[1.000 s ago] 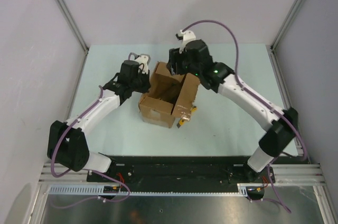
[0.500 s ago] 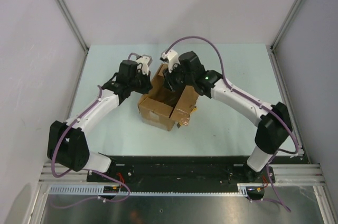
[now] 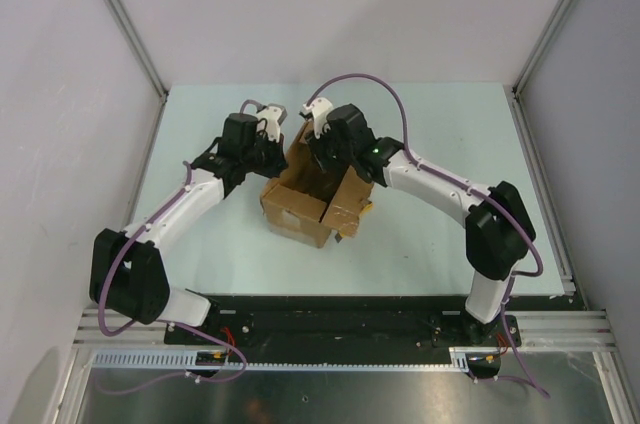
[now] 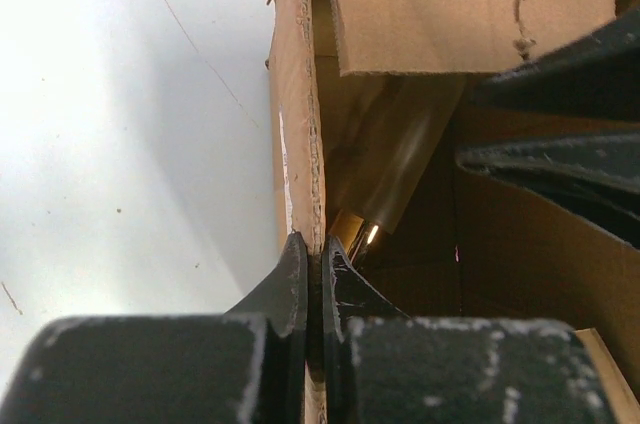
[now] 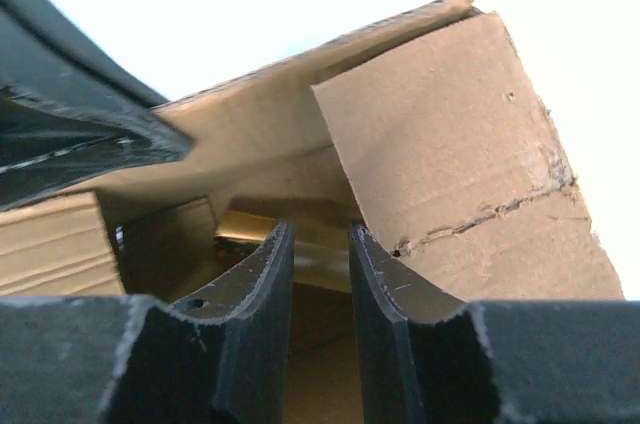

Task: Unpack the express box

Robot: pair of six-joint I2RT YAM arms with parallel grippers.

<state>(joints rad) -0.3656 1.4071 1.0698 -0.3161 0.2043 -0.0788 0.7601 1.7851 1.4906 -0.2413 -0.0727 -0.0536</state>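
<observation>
box (image 3: 295,219) middle of table (image 3: 430,234), flaps (image 5: 450,144) open | left gripper (image 4: 314,264) pinched onto its left wall | right gripper (image 5: 317,244) down inside, jaws narrow, can't tell if they've got the cylinder (image 4: 400,159) | risk: half a grip and it drops back in, or it snags a flap and yanks the box out of the left pinch

White links (image 3: 185,206), black joints (image 3: 495,229), purple cables (image 3: 360,76); left claw (image 4: 314,264) and right claw (image 5: 320,254) black.
</observation>
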